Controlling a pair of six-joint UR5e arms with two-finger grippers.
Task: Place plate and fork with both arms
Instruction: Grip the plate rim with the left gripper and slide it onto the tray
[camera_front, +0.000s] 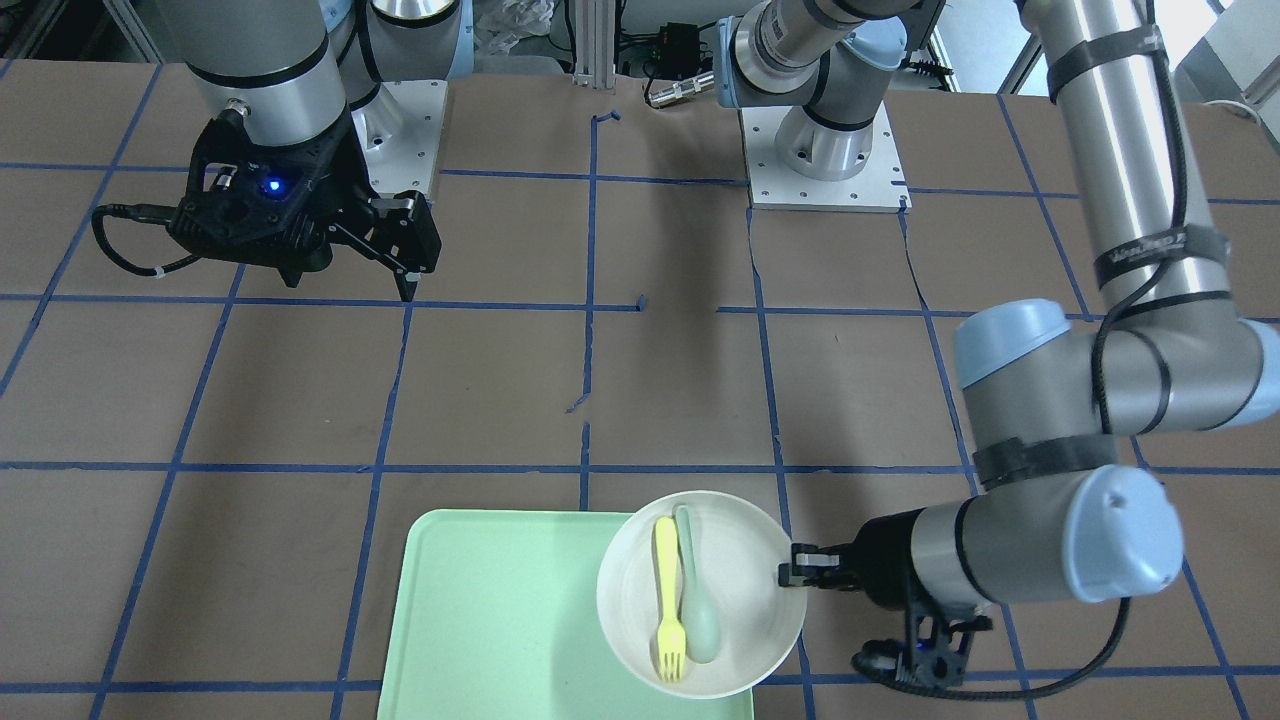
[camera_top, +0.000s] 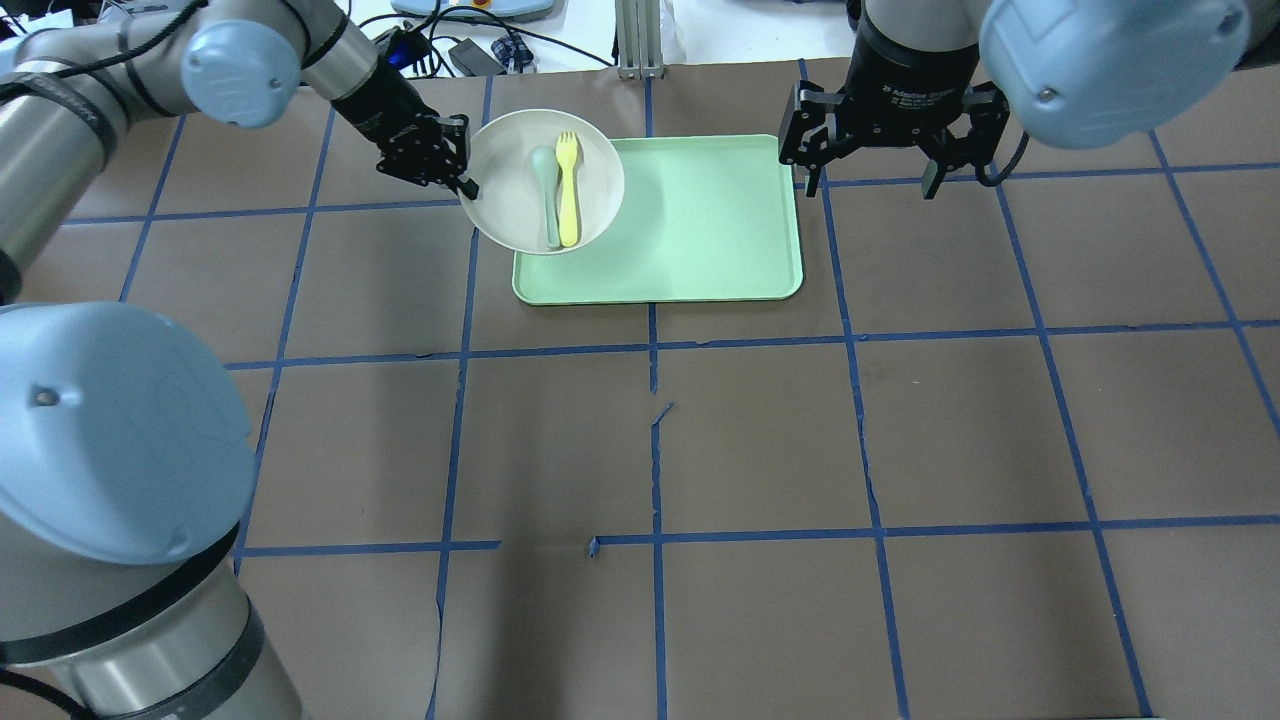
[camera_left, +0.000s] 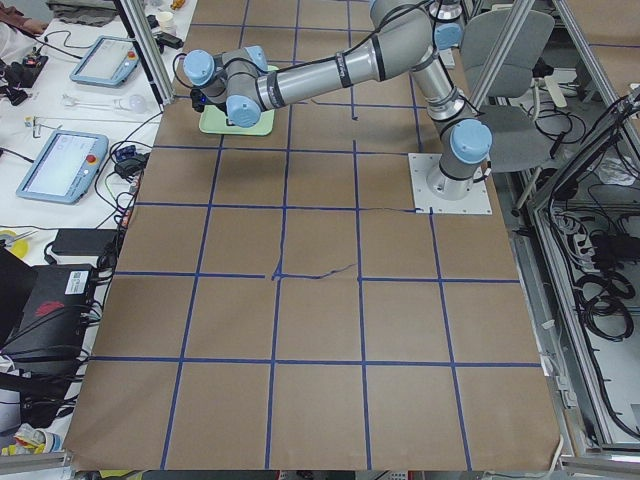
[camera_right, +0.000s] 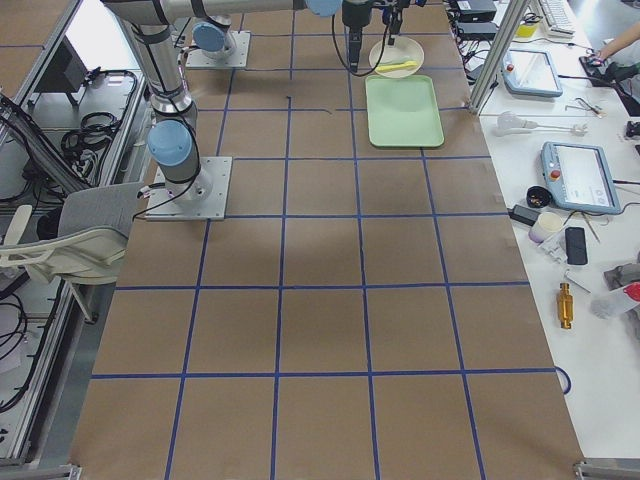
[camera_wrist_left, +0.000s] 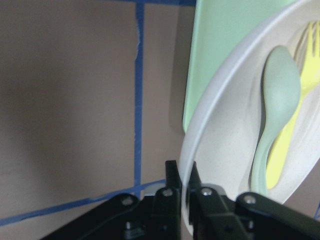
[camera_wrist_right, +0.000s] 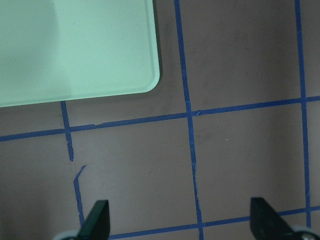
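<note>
The off-white plate (camera_top: 505, 190) overlaps the left side of the mint-green tray (camera_top: 700, 220) and seems slightly raised above it. The yellow fork (camera_top: 568, 190) lies in the plate beside a grey-green spoon (camera_top: 547, 195). My left gripper (camera_top: 455, 165) is shut on the plate's left rim. The left wrist view shows its fingers (camera_wrist_left: 172, 187) pinching the plate's rim (camera_wrist_left: 215, 125), with the fork (camera_wrist_left: 292, 135) and spoon (camera_wrist_left: 277, 100) inside. My right gripper (camera_top: 870, 185) is open and empty, hovering just right of the tray; its view shows the tray's corner (camera_wrist_right: 75, 50).
The table is brown paper with a blue tape grid (camera_top: 655, 345). The arm bases (camera_front: 825, 160) stand at the robot's edge. Cables and tablets lie beyond the table's far edge (camera_top: 470, 50).
</note>
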